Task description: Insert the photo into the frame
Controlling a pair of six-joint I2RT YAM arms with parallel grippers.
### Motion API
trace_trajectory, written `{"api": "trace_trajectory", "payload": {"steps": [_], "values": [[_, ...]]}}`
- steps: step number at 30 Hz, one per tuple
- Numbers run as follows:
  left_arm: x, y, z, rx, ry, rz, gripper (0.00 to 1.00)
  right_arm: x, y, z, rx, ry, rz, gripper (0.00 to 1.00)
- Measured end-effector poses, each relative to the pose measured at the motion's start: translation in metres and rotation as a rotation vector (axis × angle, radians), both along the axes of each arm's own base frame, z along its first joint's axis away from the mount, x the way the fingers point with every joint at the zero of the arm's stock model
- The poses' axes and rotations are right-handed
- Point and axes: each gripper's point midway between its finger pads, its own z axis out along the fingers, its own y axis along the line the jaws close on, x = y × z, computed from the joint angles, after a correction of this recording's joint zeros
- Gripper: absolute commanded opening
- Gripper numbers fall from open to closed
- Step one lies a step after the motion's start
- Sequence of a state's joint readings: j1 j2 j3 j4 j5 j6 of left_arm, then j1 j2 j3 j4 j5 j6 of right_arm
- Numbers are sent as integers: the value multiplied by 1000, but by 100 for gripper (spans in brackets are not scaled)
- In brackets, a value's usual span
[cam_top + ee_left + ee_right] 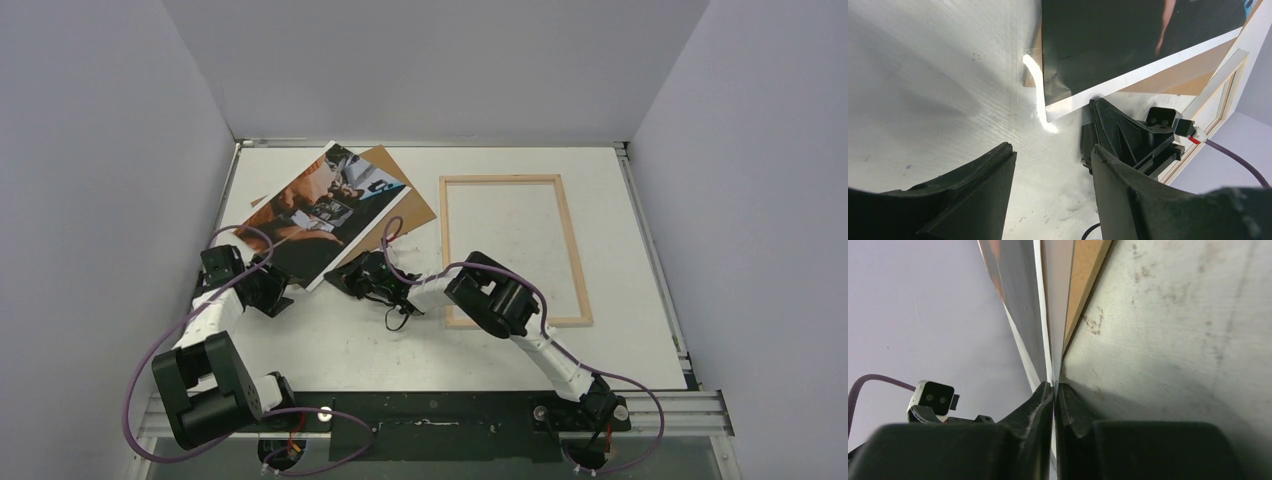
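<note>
So your right pincer is pressed together on the near edge of the photo. In the right wrist view you can see the white border running straight down into the pinch between the two fingertips. The photo sits at the far left of the tabletop, turned at an angle, with most of it lying over a brown hardboard sheet that pokes out on its right side.

Your left pincer is spread with nothing in it, only bare tabletop showing between the fingers. It's low, just beside the photo's dark near corner, and close to the right pincer.

The frame lies flat on the right half of the tabletop, long side running away from you, with the tabletop showing through it. The photo is off to its left, not touching it. The hardboard's corner comes near the frame's far-left corner.
</note>
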State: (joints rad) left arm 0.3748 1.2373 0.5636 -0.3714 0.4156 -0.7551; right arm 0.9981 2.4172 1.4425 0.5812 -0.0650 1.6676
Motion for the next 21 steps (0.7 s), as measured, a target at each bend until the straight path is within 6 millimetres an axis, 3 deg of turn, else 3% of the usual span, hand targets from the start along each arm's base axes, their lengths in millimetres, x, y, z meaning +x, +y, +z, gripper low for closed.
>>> {"api": "trace_trajectory", "payload": {"steps": [4, 9, 12, 19, 21], "values": [[1, 3, 5, 16, 6, 6, 56, 1, -3, 2, 8, -11, 0, 25], [-1, 3, 3, 16, 22, 5, 56, 0, -8, 6, 14, -20, -4, 26], [-2, 3, -1, 11, 38, 3, 56, 1, -11, 6, 13, -21, -8, 22], [-4, 3, -5, 10, 54, -4, 56, 0, -14, 0, -14, -23, -7, 1], [-4, 3, -5, 10, 56, -6, 56, 1, -15, 0, -19, -26, -4, 0]]}}
